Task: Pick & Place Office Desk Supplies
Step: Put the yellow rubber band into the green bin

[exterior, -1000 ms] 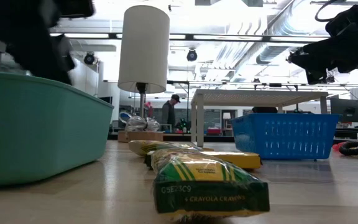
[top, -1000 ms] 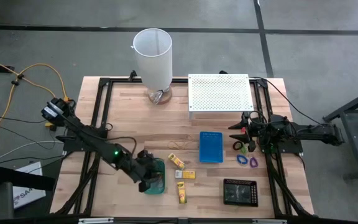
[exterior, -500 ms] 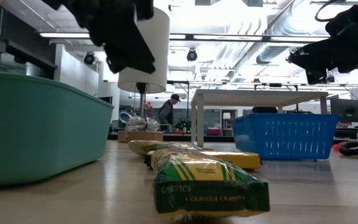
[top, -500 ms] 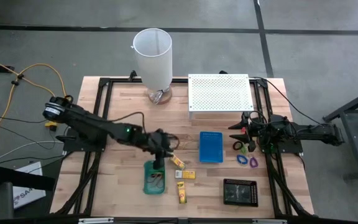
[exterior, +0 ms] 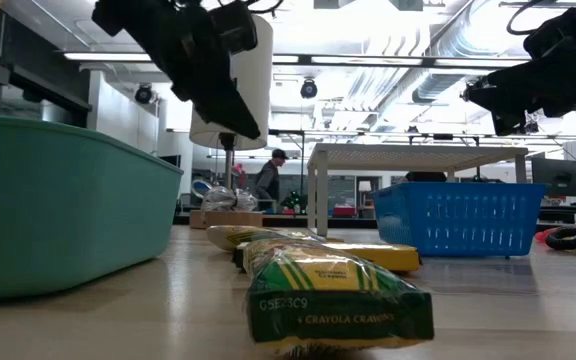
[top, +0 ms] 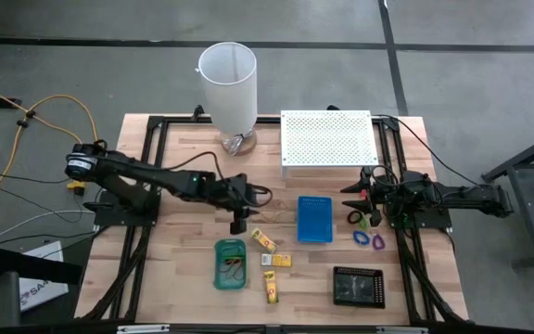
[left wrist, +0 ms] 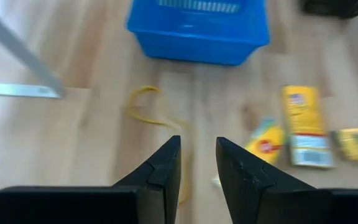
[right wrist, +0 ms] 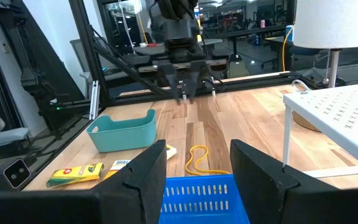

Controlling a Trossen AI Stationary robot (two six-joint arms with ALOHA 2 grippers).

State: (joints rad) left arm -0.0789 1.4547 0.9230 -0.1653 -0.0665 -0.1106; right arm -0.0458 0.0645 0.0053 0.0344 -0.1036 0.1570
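The left pincer (top: 238,224) hangs above the table (top: 184,162), its fingers a small way apart and carrying nothing. In its wrist view the two dark fingers (left wrist: 161,172) frame a yellow rubber band (left wrist: 152,114) lying flat on the wood just ahead, between the pincer and the blue tray (top: 314,219). That looks like the next pick. To do it well, the arm should come down straight with one finger inside the loop and one outside, pinching a single strand close to the wood; a band this thin will slip away from a shallow or skewed bite.

Further out, three yellow packets (top: 276,261) lie just beside the green tray (top: 231,264), which already has a few small items in it. Near the right pincer (top: 349,197), a black loop, a green piece, a blue clip (top: 361,237) and a purple clip (top: 377,242) are on the wood, with the black tray (top: 358,286) near the front edge.

The left arm reaches from its base at the table's left edge, stretched long and low across towards the middle, wrist bent so the fingers point down. The right arm waits at the right edge, its pincer parted and empty, facing in over the blue tray.
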